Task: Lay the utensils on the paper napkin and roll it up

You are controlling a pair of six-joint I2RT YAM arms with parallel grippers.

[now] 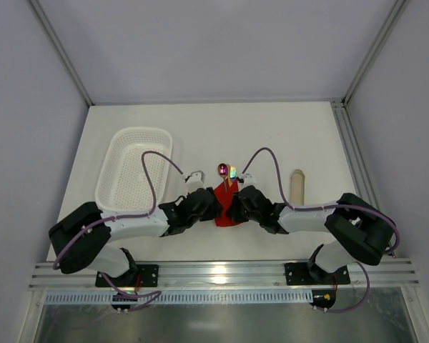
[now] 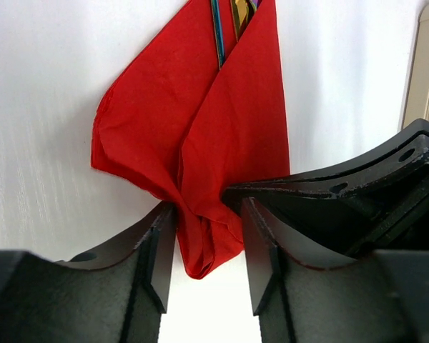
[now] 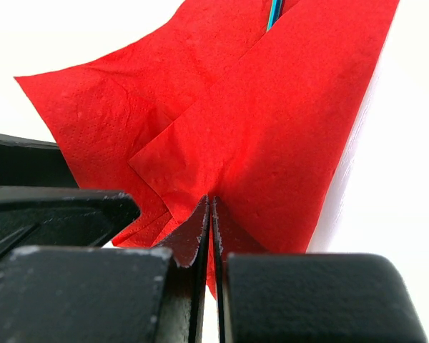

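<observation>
The red paper napkin (image 1: 227, 217) lies folded around the utensils (image 1: 226, 171). Their pink spoon bowl and green tines stick out at its far end. The handles show inside the fold in the left wrist view (image 2: 227, 28) and the right wrist view (image 3: 274, 13). My left gripper (image 1: 215, 208) is open, and the napkin's bunched near end (image 2: 200, 236) sits between its fingers (image 2: 156, 250). My right gripper (image 1: 235, 206) is shut and pinches the napkin (image 3: 272, 128) at its near crease, just right of the left gripper.
A white perforated basket (image 1: 111, 187) stands at the left. A beige oblong object (image 1: 297, 186) lies to the right of the napkin. The right gripper's black body (image 2: 372, 193) crowds the left gripper's right finger.
</observation>
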